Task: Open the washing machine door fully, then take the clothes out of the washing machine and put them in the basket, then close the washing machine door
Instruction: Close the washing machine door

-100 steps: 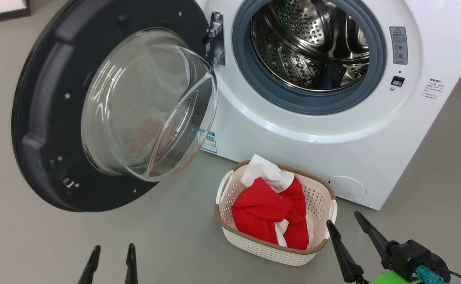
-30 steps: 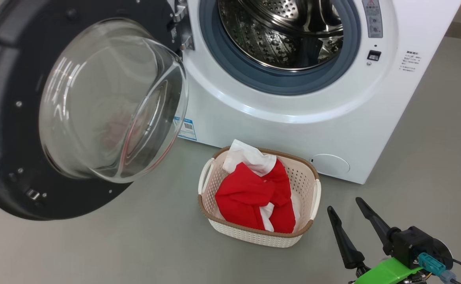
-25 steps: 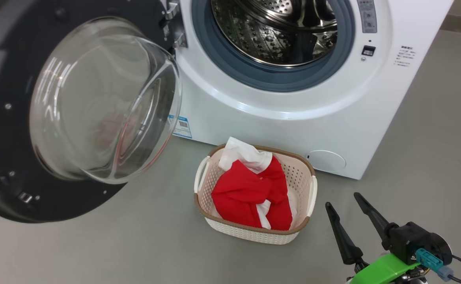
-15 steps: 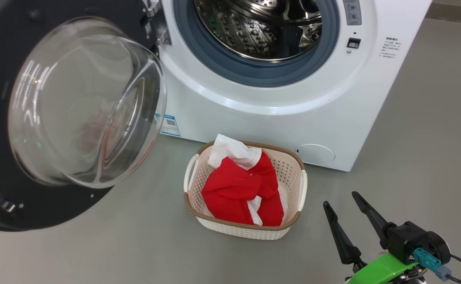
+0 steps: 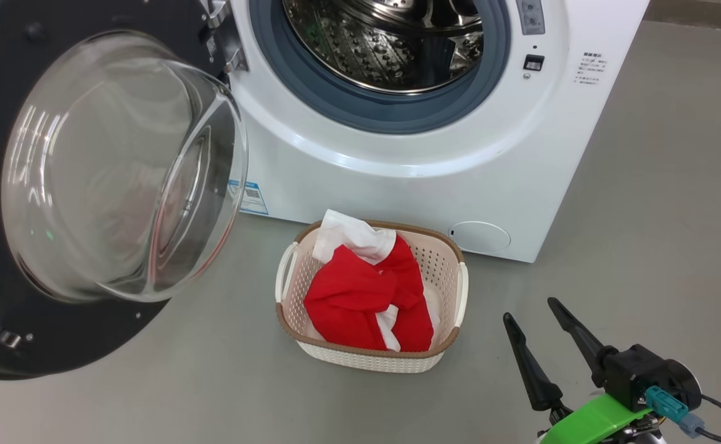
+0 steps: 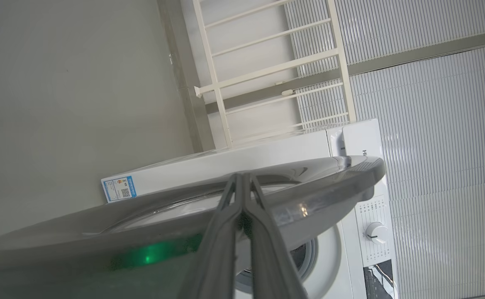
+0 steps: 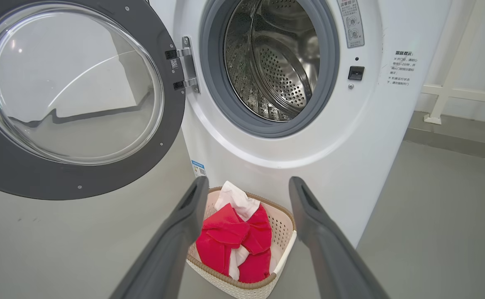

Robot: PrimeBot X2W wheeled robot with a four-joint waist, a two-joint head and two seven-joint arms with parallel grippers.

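The clothes [image 5: 360,299] lay in the basket [image 5: 369,362]. The left end effector [image 6: 242,179], shut and empty, sat behind the door [image 5: 113,166], likely to push it closed; the right end effector [image 5: 529,309] gaped, empty.

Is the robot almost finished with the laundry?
Nearly. Done: the washing machine door stands wide open, the drum shows bare steel, and the red clothes lie in the basket. In hand: the left gripper, fingers shut, is at the door's rim, though contact is unclear; the right gripper hangs open and empty beside the basket. Left: swinging the door shut.
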